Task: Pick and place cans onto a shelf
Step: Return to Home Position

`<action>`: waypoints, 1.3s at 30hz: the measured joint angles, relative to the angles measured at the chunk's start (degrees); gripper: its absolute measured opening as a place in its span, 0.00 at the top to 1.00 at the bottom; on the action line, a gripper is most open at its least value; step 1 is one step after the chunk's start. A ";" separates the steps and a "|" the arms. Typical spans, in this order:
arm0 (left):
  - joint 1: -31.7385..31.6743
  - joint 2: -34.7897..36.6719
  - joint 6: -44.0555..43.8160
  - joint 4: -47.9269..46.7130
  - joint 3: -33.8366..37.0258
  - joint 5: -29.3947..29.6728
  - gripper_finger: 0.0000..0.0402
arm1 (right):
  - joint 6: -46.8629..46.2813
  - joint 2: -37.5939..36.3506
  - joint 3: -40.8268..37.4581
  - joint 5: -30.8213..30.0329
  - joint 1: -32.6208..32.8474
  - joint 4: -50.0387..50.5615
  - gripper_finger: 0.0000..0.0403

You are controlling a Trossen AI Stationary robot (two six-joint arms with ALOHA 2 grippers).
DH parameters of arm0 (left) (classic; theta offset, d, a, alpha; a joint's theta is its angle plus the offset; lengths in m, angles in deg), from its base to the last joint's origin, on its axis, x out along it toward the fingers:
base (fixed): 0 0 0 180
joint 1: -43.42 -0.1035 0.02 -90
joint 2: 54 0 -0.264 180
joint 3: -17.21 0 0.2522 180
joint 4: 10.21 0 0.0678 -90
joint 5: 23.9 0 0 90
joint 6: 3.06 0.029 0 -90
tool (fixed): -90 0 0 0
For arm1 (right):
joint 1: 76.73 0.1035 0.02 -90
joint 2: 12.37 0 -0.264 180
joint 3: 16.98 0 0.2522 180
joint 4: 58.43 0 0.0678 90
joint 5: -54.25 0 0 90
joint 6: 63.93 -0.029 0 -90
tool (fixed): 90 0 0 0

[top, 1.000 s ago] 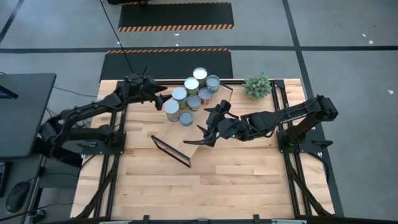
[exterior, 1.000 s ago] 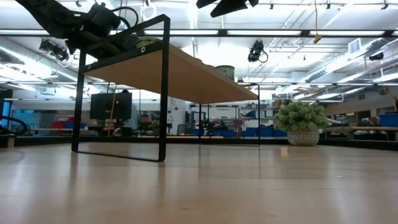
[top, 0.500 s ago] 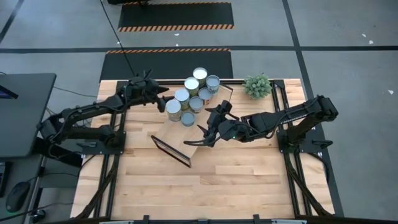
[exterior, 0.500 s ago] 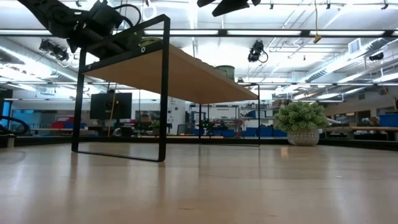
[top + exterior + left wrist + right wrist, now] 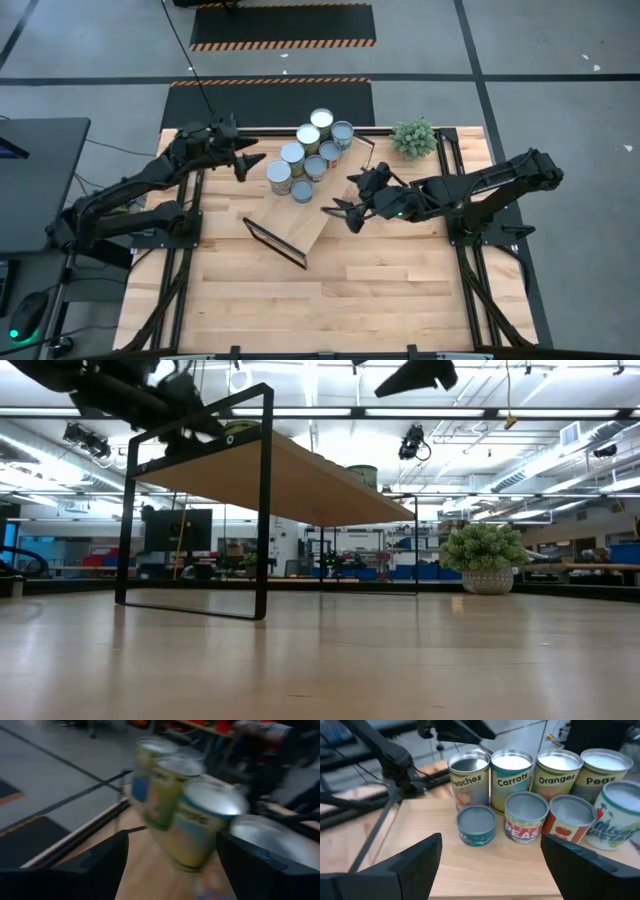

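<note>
Both arms have pulled back a little from the eight small round tins with white and silver tops (image 5: 308,155). The left gripper (image 5: 249,163) was right beside the tins a moment ago. Now it hangs near them, at their 9 o'clock. The right gripper (image 5: 340,215) has slid away too, and it hangs at their 4 o'clock, over the long light-wood shelf with thin black frame ends (image 5: 300,228). Both grippers have their fingers apart and hold nothing.

All the tins stand close together on the shelf's 1 o'clock end, some tall and some low. None lie on the big slatted wooden table (image 5: 330,300). So it looks like the putting-away is done, and the arms only need to go home.

A small green plant in a pale pot (image 5: 414,137) sits at 3 o'clock from the tins, apart from both arms. The left gripper should back off straight, as a swing could knock the tins. The right arm should mind the shelf's black frame.
</note>
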 joint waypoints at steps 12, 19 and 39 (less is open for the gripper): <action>-0.16 10.60 -7.46 -1.59 0.46 -3.76 0.28 | -6.47 -12.45 -16.16 1.70 -1.65 -14.52 0.14; -0.16 19.19 -12.26 -1.76 6.87 -4.00 0.37 | -13.44 -21.42 -26.24 1.92 -1.99 -19.05 0.14; -0.16 41.90 -28.43 11.81 22.61 -2.67 0.65 | -24.16 -38.09 -46.52 0.57 -1.77 -32.10 0.14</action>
